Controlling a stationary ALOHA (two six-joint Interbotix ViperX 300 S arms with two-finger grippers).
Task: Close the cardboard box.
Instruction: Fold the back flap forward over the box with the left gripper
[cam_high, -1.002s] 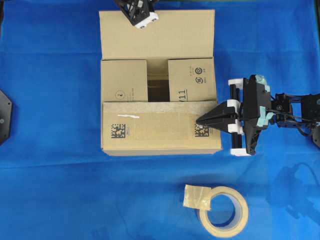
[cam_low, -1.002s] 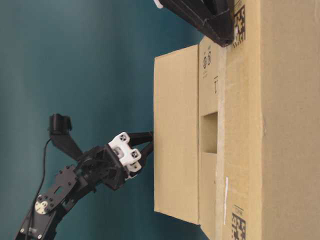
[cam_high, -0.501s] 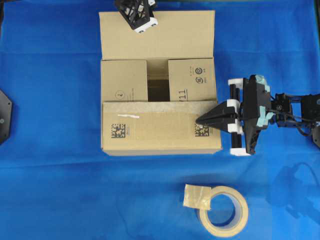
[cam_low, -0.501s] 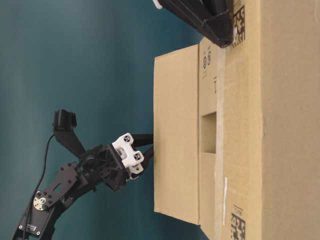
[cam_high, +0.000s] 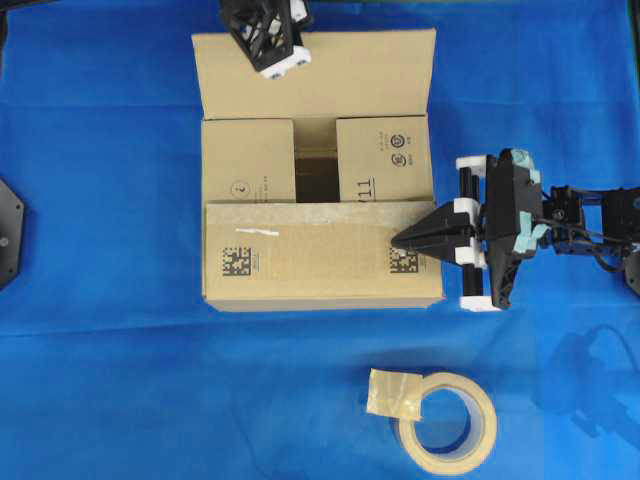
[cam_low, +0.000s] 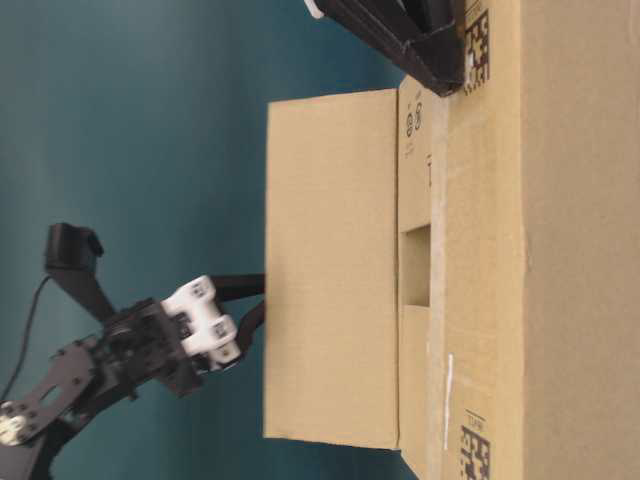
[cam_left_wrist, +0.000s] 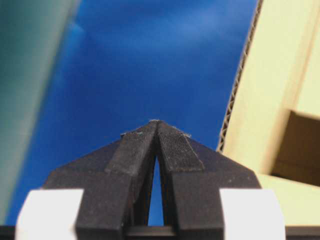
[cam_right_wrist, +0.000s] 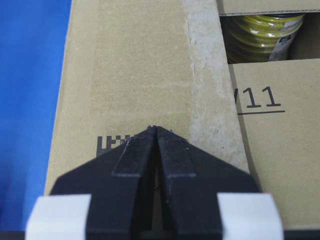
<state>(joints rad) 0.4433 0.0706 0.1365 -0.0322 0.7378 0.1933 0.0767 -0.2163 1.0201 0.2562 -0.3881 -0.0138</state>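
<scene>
Sitting mid-table, the cardboard box: stiff, light corrugated flaps, springy at creases (best pushed flat near the free edge, not pinched). Right gripper jaws closed, pressing the near flap; left gripper jaws closed behind the raised far flap.

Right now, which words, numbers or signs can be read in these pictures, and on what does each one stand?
"11", underlined, with a slash-like stroke before it: right inner flap of the cardboard box.
Two round marks with small print under them: same flap, too small to read.
Circled mark: left inner flap, too small to read.
Two black square codes: near flap, patterns only, no words.
Tape roll: no text seen.
</scene>
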